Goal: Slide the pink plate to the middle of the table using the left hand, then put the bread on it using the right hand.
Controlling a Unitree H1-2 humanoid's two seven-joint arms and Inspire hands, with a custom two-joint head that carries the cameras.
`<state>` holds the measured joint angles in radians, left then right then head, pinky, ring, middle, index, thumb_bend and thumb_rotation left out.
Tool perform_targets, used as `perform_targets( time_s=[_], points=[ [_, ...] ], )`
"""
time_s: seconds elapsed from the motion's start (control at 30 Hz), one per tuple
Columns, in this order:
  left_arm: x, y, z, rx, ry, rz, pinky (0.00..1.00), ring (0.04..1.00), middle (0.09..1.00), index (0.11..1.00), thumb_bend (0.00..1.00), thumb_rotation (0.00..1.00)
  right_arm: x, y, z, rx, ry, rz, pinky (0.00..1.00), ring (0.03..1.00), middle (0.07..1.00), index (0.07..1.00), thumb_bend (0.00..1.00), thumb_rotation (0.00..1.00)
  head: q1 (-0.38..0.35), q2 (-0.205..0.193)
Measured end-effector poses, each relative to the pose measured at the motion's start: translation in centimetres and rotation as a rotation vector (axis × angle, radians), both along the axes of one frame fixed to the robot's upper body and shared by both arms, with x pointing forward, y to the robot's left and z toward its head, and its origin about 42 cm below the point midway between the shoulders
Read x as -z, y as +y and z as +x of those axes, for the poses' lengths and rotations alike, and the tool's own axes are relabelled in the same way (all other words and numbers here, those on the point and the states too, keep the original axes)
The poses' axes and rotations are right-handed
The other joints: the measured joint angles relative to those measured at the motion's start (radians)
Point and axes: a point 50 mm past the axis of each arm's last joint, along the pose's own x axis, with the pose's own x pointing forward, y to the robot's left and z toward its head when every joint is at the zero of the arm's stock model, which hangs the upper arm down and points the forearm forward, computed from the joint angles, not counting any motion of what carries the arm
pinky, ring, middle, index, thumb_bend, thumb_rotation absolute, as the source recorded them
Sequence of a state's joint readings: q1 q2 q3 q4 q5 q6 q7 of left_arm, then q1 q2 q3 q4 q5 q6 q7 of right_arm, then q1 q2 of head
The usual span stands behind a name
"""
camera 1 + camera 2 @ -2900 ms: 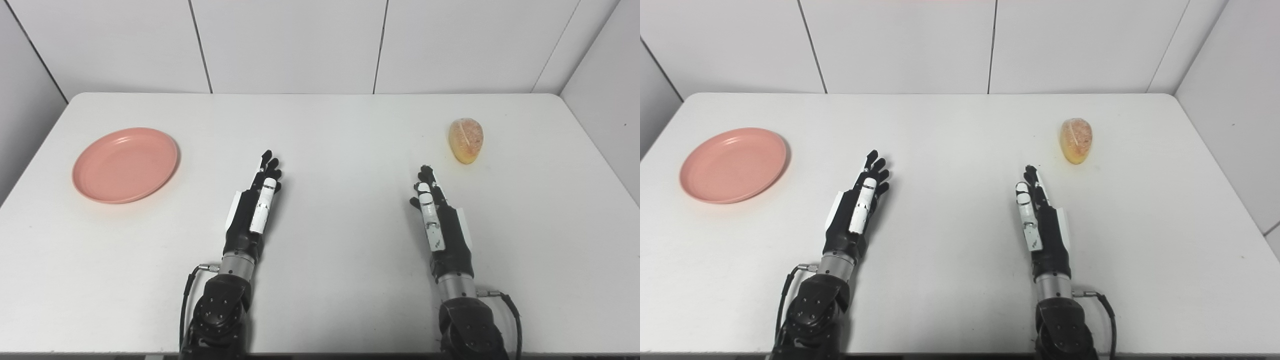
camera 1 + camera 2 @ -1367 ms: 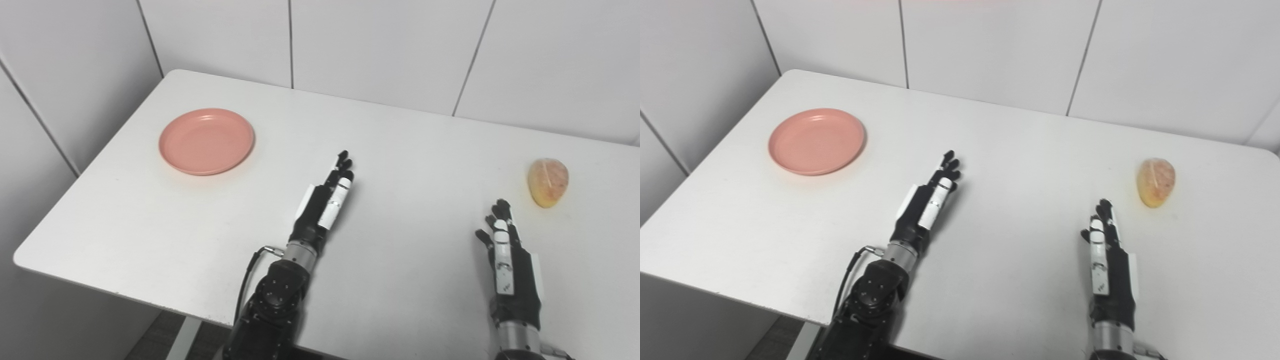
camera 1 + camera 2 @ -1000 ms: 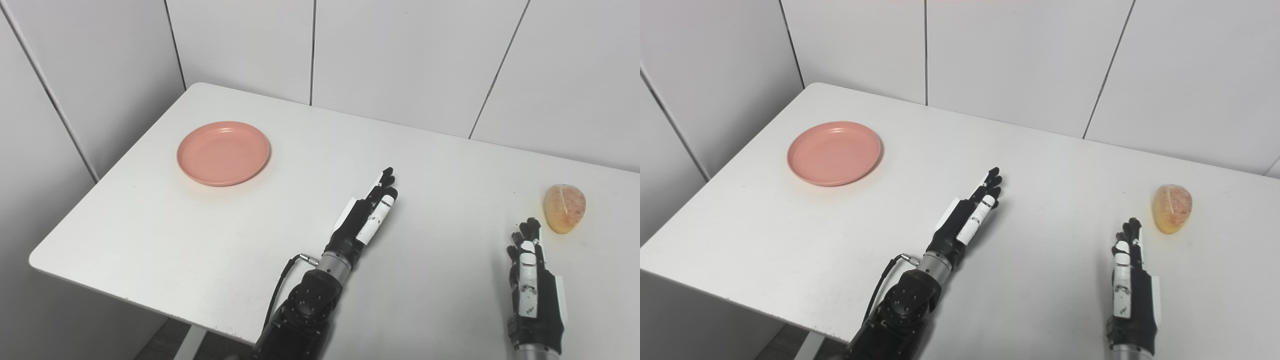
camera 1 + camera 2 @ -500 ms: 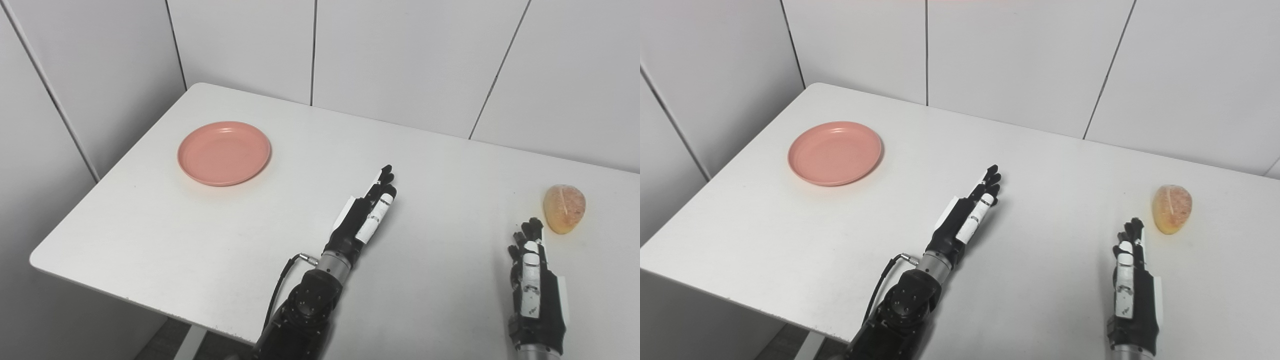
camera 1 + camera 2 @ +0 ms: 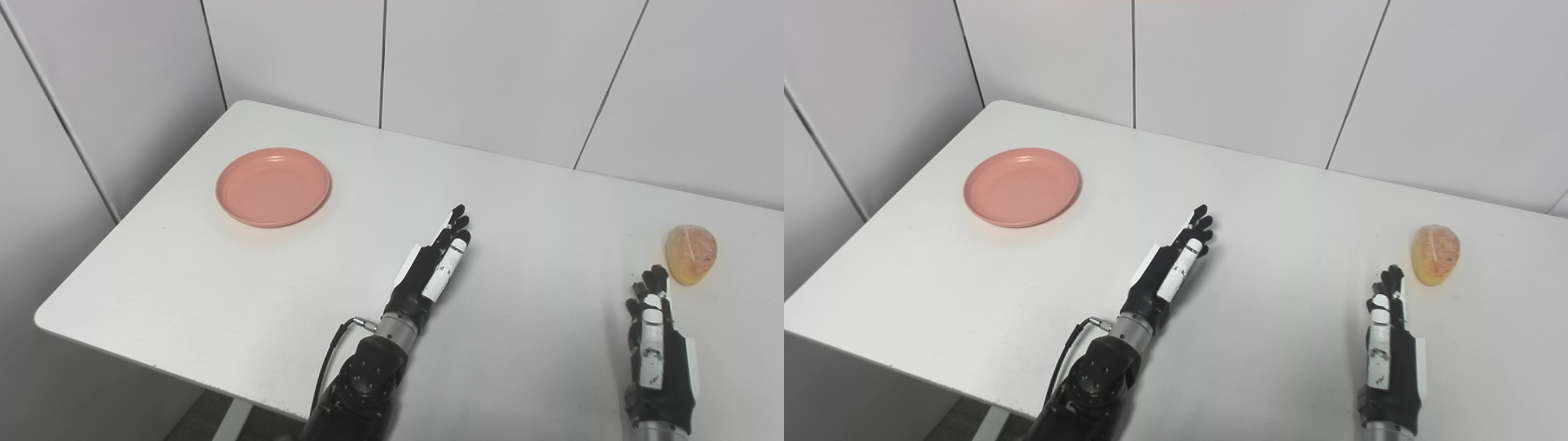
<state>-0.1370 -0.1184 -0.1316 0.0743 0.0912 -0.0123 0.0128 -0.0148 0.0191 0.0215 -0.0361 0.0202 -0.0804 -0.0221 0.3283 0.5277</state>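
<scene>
Left eye view: the pink plate (image 5: 273, 195) lies near the table's (image 5: 184, 288) far-left corner, well apart from the left hand (image 5: 432, 269), whose fingers are extended and empty. It looks light, stiff and smooth; pressing on its near rim should slide it.

Right eye view: the bread (image 5: 1434, 254) sits just beyond the right hand (image 5: 1387, 343), fingers straight, holding nothing. It likely squashes, so cradle its sides.

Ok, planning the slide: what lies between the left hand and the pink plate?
Nothing. In both eye views only bare white table separates the left hand from the plate.
</scene>
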Motion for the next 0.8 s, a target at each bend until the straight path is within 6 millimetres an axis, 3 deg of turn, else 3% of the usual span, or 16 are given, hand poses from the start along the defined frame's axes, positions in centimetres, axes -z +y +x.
perform_targets(
  time_s=[0.33,0.57,0.8],
  points=[
    [-4.7,0.9,0.5,0.007,-0.070,-0.024,0.98,0.987,0.992,0.990,0.36,1.00,-0.1,0.2,0.7,-0.003,-0.003,0.013,1.00,1.000,1.000,1.000,0.14,1.00,0.008,-0.018],
    [-8.0,2.2,1.9,0.002,-0.144,-0.004,0.95,0.980,0.996,0.990,0.40,1.00,-0.1,0.2,0.8,-0.003,-0.001,0.027,1.00,1.000,1.000,1.000,0.13,1.00,0.017,-0.029],
    [-11.0,3.7,3.4,-0.018,-0.198,-0.019,1.00,0.987,0.991,0.978,0.41,1.00,-0.1,0.2,0.9,-0.002,-0.003,0.024,1.00,1.000,1.000,1.000,0.11,1.00,0.017,-0.040]
  ],
)
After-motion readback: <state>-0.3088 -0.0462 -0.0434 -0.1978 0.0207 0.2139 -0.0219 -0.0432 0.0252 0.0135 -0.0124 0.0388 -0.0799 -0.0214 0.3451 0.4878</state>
